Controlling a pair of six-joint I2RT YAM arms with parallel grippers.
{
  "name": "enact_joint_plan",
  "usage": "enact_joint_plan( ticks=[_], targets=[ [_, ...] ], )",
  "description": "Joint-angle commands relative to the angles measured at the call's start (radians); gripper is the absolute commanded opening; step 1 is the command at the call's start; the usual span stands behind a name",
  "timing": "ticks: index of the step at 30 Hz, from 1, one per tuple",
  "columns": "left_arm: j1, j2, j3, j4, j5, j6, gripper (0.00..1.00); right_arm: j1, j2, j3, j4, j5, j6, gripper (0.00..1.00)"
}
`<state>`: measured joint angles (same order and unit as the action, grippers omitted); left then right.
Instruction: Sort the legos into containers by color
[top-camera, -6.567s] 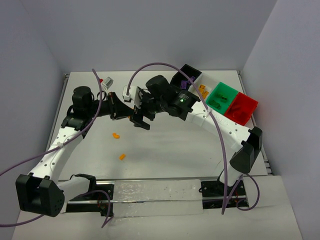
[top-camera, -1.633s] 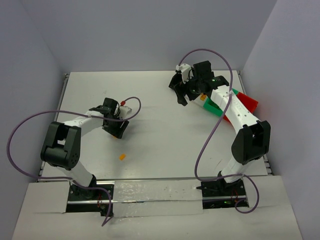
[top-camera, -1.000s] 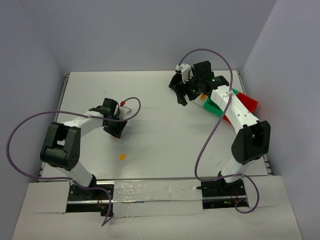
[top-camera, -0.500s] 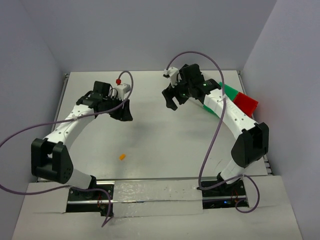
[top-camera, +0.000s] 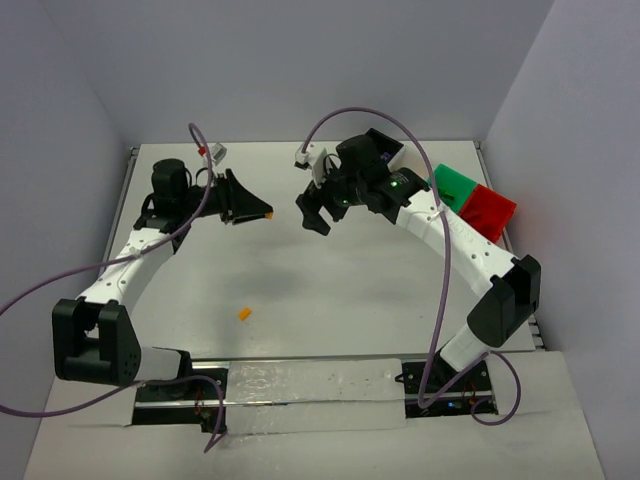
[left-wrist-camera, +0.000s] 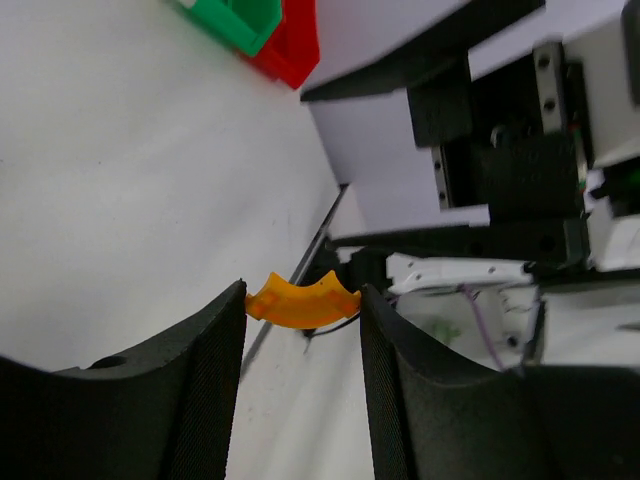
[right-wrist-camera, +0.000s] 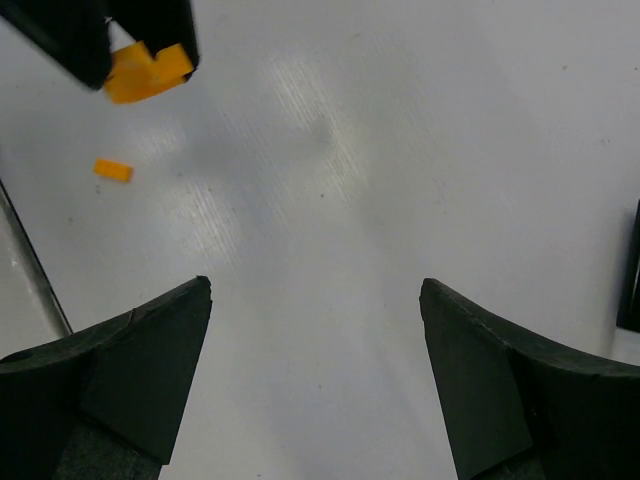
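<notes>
One orange lego is riding pinched in the left gripper near ten o'clock; the right gripper is hanging wide, empty. Another orange piece is lying at seven o'clock, both awaiting the containers at two o'clock.

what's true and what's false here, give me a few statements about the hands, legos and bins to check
1. The left hand grips a curved orange lego. True.
2. The right hand is shut on a purple lego. False: it is open and holds nothing.
3. A small orange lego lies loose on the table. True.
4. The red bin sits at the table's left edge. False: it is at the far right, next to the green bin.
</notes>
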<state>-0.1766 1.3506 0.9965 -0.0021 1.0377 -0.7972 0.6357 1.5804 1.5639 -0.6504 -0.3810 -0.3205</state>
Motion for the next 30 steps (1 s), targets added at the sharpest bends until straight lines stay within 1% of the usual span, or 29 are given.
enact_joint_plan(
  ticks=[1, 4, 6, 8, 10, 14, 16, 22, 30],
  targets=[
    [0.054, -0.027, -0.059, 0.343, 0.038, -0.386, 0.13, 0.032, -0.059, 0.022, 0.057, 0.025, 0.095, 0.91],
    [0.074, -0.047, -0.125, 0.463, -0.027, -0.545, 0.11, 0.039, -0.065, 0.010, 0.130, 0.062, 0.255, 0.88],
    [0.077, -0.055, -0.148, 0.515, -0.066, -0.610, 0.12, 0.054, -0.072, -0.001, 0.164, 0.090, 0.310, 0.87],
    [0.077, -0.066, -0.150, 0.503, -0.102, -0.634, 0.13, 0.077, -0.074, 0.004, 0.193, 0.140, 0.380, 0.87],
    [0.077, -0.080, -0.141, 0.450, -0.130, -0.620, 0.15, 0.095, -0.071, 0.020, 0.210, 0.172, 0.430, 0.87],
    [0.077, -0.098, -0.146, 0.422, -0.172, -0.627, 0.13, 0.132, -0.043, 0.070, 0.227, 0.244, 0.521, 0.85],
    [0.077, -0.096, -0.152, 0.422, -0.176, -0.646, 0.11, 0.147, -0.001, 0.123, 0.210, 0.221, 0.531, 0.84],
    [0.077, -0.099, -0.170, 0.433, -0.183, -0.668, 0.08, 0.177, 0.029, 0.139, 0.231, 0.199, 0.526, 0.81],
    [0.077, -0.109, -0.207, 0.466, -0.166, -0.695, 0.08, 0.198, 0.115, 0.225, 0.184, 0.232, 0.519, 0.77]
  ],
)
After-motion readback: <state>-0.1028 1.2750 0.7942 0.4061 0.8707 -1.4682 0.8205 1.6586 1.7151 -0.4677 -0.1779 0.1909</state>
